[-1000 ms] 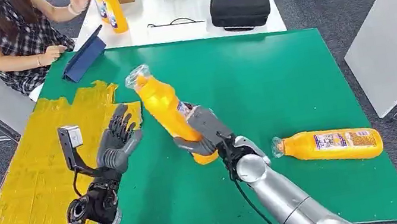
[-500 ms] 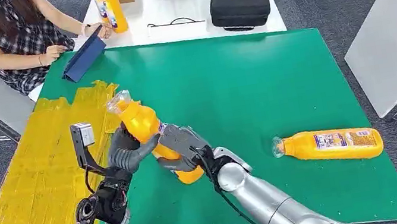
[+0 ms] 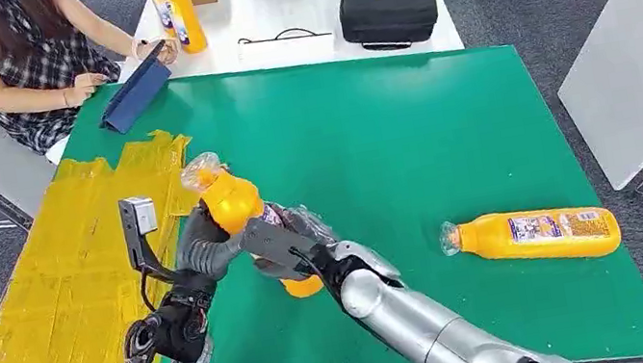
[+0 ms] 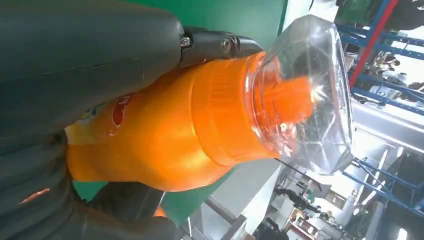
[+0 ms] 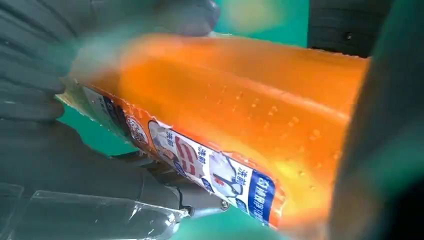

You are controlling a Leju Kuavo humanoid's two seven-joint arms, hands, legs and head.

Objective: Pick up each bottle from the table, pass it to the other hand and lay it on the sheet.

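**Ana:** Bottle first. Where is the orange detergent bottle (image 3: 240, 216) right now?

**Ben:** It hangs tilted in the air above the green mat (image 3: 407, 129), clear cap (image 3: 200, 171) pointing up toward the yellow sheet (image 3: 51, 283). Both hands are on it. The right hand (image 3: 284, 246) grips the lower body around the label, and the left hand (image 3: 201, 244) has wrapped around the upper body just under the shoulder.

**Ana:** That is new, isn't it?

**Ben:** Yes. A second ago the left hand stood apart from the bottle with fingers spread, and the right arm held the bottle further right. Since then the right arm has carried it across, and the left fingers have closed on it. In the left wrist view the thumb (image 4: 85, 55) lies along the orange body (image 4: 165, 135), so the grasp looks real.

**Ana:** So the handover is at its midpoint?

**Ben:** That is the reading. The right hand is clenched on the bottle, not yet let go. Its release looks like the next move, then the left arm would swing out and lay the bottle on the sheet.

**Ana:** Anything left after that?

**Ben:** A second orange bottle (image 3: 531, 236) lies on its side on the mat, well to the right. A person (image 3: 24, 53) sits at the far left corner with a tablet (image 3: 136, 92).
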